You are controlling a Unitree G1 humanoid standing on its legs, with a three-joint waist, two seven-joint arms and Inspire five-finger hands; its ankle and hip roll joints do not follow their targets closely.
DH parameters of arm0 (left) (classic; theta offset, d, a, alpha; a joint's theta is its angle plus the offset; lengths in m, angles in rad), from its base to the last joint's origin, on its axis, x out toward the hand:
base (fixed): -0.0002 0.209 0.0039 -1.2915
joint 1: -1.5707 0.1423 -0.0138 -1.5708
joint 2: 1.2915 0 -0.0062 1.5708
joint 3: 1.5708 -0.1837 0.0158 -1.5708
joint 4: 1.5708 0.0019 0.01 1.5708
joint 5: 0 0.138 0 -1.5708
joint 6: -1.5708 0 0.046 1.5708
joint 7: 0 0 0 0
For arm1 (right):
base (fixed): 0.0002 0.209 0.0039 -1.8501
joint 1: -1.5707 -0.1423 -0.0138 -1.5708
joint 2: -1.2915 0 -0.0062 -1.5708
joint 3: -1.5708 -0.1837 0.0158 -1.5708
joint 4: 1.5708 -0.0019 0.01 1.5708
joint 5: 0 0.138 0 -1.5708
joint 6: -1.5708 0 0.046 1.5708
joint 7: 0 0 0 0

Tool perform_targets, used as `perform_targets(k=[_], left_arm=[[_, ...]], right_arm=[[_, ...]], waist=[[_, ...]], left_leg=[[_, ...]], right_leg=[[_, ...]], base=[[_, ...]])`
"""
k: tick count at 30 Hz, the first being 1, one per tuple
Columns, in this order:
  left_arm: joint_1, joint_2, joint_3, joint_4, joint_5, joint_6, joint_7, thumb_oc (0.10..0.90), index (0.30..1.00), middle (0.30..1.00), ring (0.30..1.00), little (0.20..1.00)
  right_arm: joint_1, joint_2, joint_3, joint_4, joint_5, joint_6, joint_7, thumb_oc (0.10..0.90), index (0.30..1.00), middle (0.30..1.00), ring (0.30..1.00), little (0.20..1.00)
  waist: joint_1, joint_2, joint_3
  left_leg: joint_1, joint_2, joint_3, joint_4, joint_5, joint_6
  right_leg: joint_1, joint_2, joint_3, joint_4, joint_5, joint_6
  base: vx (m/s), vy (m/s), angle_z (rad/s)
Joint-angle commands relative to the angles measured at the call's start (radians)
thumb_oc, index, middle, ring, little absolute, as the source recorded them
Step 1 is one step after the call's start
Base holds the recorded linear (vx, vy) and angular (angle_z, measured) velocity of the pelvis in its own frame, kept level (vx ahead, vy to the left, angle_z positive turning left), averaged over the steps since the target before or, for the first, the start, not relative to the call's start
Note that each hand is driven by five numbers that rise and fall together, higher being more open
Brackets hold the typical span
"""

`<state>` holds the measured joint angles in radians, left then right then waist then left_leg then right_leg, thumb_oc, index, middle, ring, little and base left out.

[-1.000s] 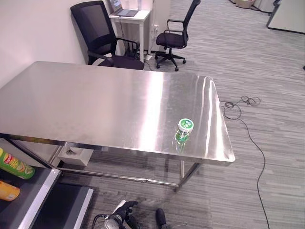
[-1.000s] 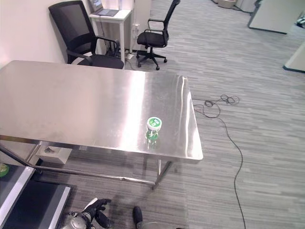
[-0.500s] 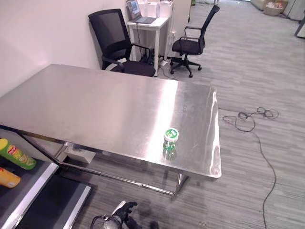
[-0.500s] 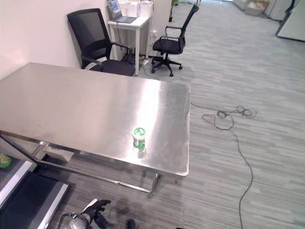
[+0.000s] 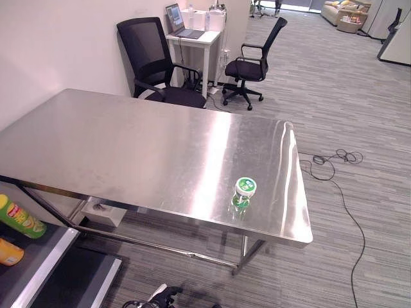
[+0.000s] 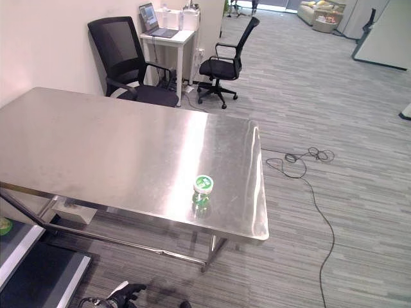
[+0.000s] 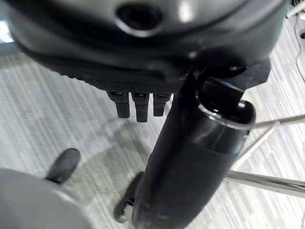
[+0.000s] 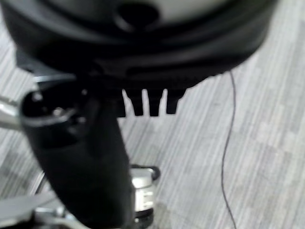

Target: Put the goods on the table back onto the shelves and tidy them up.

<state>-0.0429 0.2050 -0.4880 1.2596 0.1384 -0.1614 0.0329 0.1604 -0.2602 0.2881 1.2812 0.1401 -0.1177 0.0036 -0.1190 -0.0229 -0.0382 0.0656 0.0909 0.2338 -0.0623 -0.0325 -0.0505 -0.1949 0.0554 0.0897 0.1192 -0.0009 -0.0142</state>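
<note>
A small clear bottle (image 5: 244, 193) with a green label and a white-and-green cap stands upright near the front right corner of the steel table (image 5: 128, 147); it also shows in the right eye view (image 6: 203, 192). My left hand (image 5: 160, 298) hangs low below the table's front edge, far from the bottle. In its wrist view, this left hand (image 7: 143, 43) has straight fingers (image 7: 136, 104) over the carpet and holds nothing. My right hand (image 8: 143, 47) also hangs above the floor, its fingers (image 8: 148, 103) relaxed and empty.
A grey shelf (image 5: 38, 266) at the lower left carries a green can (image 5: 19, 218) and an orange item (image 5: 9, 251). Two black office chairs (image 5: 154, 64) (image 5: 252, 61) and a small white desk (image 5: 192, 40) stand beyond the table. A white box (image 5: 103, 210) lies under it.
The camera has shifted, so the whole scene has slid in the picture. The bottle keeps its place on the table. My left hand shows lower at the bottom edge.
</note>
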Motion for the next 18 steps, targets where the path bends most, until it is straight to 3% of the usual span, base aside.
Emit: perform_targets(k=[1,7,13,15,16,18], left_arm=[[-0.026,0.002,0.052,0.007,-0.015,-0.029,0.003,0.8,0.9,0.9,0.9,0.9],[-0.007,0.012,0.099,0.023,-0.045,-0.034,-0.003,0.8,0.9,0.9,0.9,0.9],[0.012,0.019,0.13,0.047,-0.052,-0.039,-0.019,0.8,0.9,0.9,0.9,0.9],[0.022,0.017,0.154,0.049,-0.044,-0.036,-0.02,0.8,0.9,0.9,0.9,0.9],[0.022,0.017,0.153,0.049,-0.044,-0.036,-0.02,0.8,0.9,0.9,0.9,0.9],[0.031,0.011,0.172,0.038,-0.033,-0.035,-0.017,0.8,0.9,0.9,0.9,0.9]], right_arm=[[0.009,-0.027,-0.019,0.002,0.024,-0.017,-0.004,0.8,0.9,0.9,0.9,0.9],[0.05,-0.102,-0.234,0.035,0.208,-0.036,-0.01,0.8,0.9,0.9,0.9,0.9],[0.117,-0.248,-0.529,0.074,0.401,-0.058,-0.03,0.8,0.9,0.9,0.9,0.9],[0.174,-0.329,-0.681,-0.081,0.422,-0.089,-0.099,0.8,0.9,0.9,0.9,0.9],[0.177,-0.327,-0.683,-0.084,0.421,-0.087,-0.1,0.8,0.9,0.9,0.9,0.9],[0.223,-0.369,-0.778,-0.3,0.371,-0.119,-0.171,0.8,0.9,0.9,0.9,0.9]], waist=[[-0.001,-0.053,-0.022],[-0.033,-0.045,-0.029],[-0.071,-0.036,-0.042],[-0.093,-0.03,-0.045],[-0.091,-0.031,-0.048],[-0.107,-0.022,-0.049]], left_leg=[[-0.003,0.005,0.007,-0.018,0.02,-0.023],[0.014,-0.01,0.032,-0.023,0.005,-0.016],[0.025,-0.018,0.051,-0.025,-0.003,-0.019],[0.032,-0.017,0.052,-0.025,-0.012,-0.019],[0.029,-0.018,0.053,-0.025,-0.008,-0.019],[0.036,-0.018,0.055,-0.025,-0.018,-0.018]], right_leg=[[0.068,-0.092,0.058,-0.095,0.035,0.141],[0.054,-0.095,0.088,-0.093,0.049,0.156],[0.041,-0.096,0.106,-0.095,0.062,0.169],[0.041,-0.096,0.109,-0.096,0.062,0.175],[0.037,-0.096,0.11,-0.097,0.066,0.174],[0.038,-0.095,0.112,-0.097,0.062,0.178]], base=[[0.03,0.057,-0.06],[0.01,0.042,-0.17],[0.03,0.026,-0.14],[0.04,0.017,-0.06],[0.03,0.014,-0.1],[0.04,0.02,-0.12]])
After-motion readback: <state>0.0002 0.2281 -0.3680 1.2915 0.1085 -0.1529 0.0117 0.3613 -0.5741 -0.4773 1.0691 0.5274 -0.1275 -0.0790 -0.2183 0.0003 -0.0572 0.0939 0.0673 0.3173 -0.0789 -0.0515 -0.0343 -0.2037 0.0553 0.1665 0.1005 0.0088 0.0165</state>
